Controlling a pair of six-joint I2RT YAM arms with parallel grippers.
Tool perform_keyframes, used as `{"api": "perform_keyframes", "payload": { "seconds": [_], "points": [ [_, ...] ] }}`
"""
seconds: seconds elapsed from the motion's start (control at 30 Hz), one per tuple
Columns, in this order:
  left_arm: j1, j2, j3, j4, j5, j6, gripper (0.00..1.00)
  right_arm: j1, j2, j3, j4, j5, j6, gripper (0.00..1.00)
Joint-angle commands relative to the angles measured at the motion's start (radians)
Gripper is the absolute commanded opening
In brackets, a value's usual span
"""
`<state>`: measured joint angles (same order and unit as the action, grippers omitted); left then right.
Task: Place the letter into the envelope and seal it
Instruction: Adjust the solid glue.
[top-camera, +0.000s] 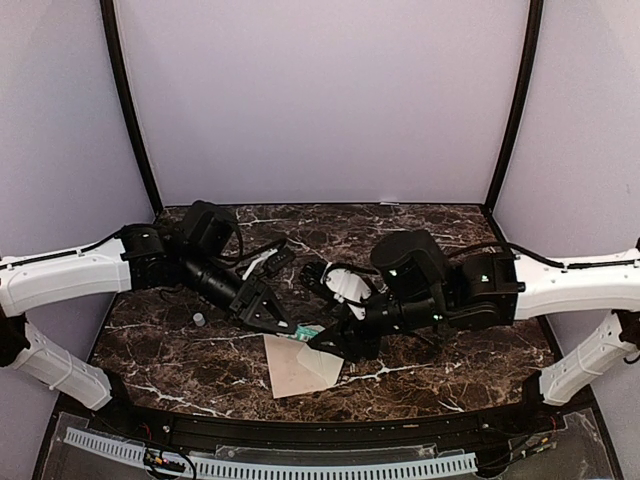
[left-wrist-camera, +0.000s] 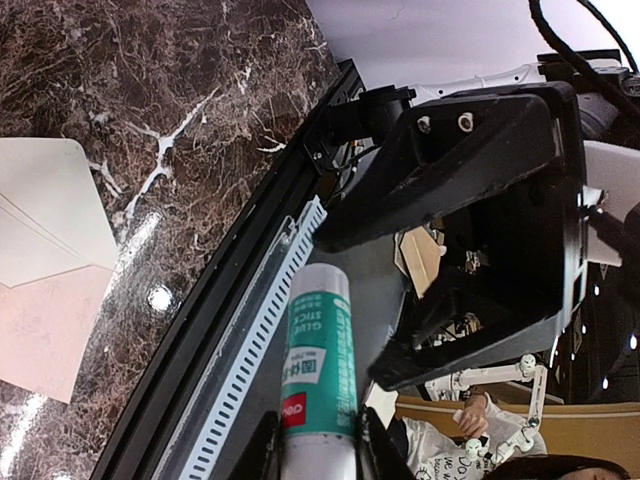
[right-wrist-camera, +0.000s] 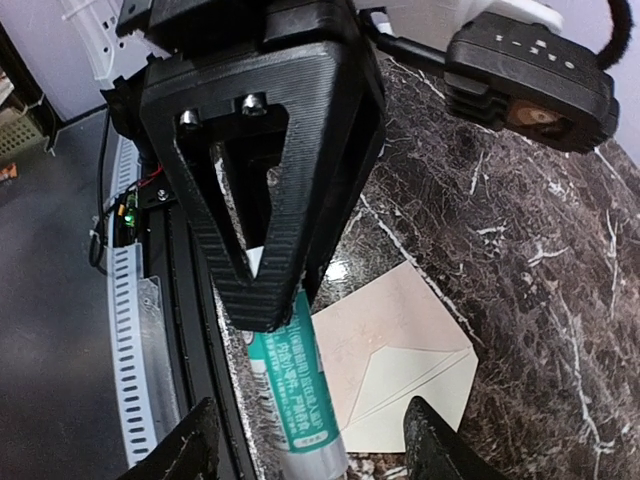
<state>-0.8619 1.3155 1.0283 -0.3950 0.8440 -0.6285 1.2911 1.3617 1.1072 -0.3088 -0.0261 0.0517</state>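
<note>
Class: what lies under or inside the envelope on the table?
No letter can be seen sticking out from the envelope. Whether one is tucked inside or merely lying underneath cannot be told.

Lab booth: plain walls (top-camera: 320, 100), marble-look table (top-camera: 450, 225).

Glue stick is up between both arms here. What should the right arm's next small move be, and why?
Probably close the right gripper on the glue stick. Its fingers stand open either side of one end, not touching, while the left gripper is shut on the other end; a second grip seems needed before gluing the envelope.
</note>
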Motion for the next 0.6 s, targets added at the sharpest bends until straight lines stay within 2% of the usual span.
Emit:
{"api": "perform_keyframes", "payload": {
  "seconds": [0.0, 0.13, 0.37, 0.43, 0.47, 0.5, 0.53, 0.57],
  "points": [
    [0.002, -0.003, 0.036, -0.037, 0.068, 0.009, 0.01, 0.037, 0.056, 0.051, -0.009, 0.077, -0.045, 0.54],
    [0.002, 0.001, 0.038, -0.038, 0.079, 0.008, 0.01, 0.057, 0.096, 0.07, -0.007, 0.107, -0.045, 0.43],
    [0.001, -0.007, 0.026, -0.012, 0.038, 0.002, 0.05, 0.067, 0.095, 0.052, 0.054, 0.136, -0.011, 0.09],
    [0.004, -0.019, 0.016, 0.018, 0.012, -0.009, 0.18, 0.067, 0.086, 0.033, 0.095, 0.15, 0.024, 0.04],
    [0.006, -0.024, 0.011, 0.038, -0.001, -0.014, 0.31, 0.068, 0.081, 0.02, 0.113, 0.16, 0.043, 0.03],
    [0.007, -0.037, 0.007, 0.053, -0.032, -0.016, 0.38, 0.067, 0.076, 0.008, 0.135, 0.176, 0.068, 0.02],
    [0.007, -0.047, -0.002, 0.084, -0.05, -0.018, 0.5, 0.066, 0.068, -0.01, 0.161, 0.19, 0.094, 0.0],
    [0.008, -0.068, -0.007, 0.101, -0.089, -0.019, 0.57, 0.066, 0.063, -0.027, 0.194, 0.201, 0.12, 0.0]
  ]
}}
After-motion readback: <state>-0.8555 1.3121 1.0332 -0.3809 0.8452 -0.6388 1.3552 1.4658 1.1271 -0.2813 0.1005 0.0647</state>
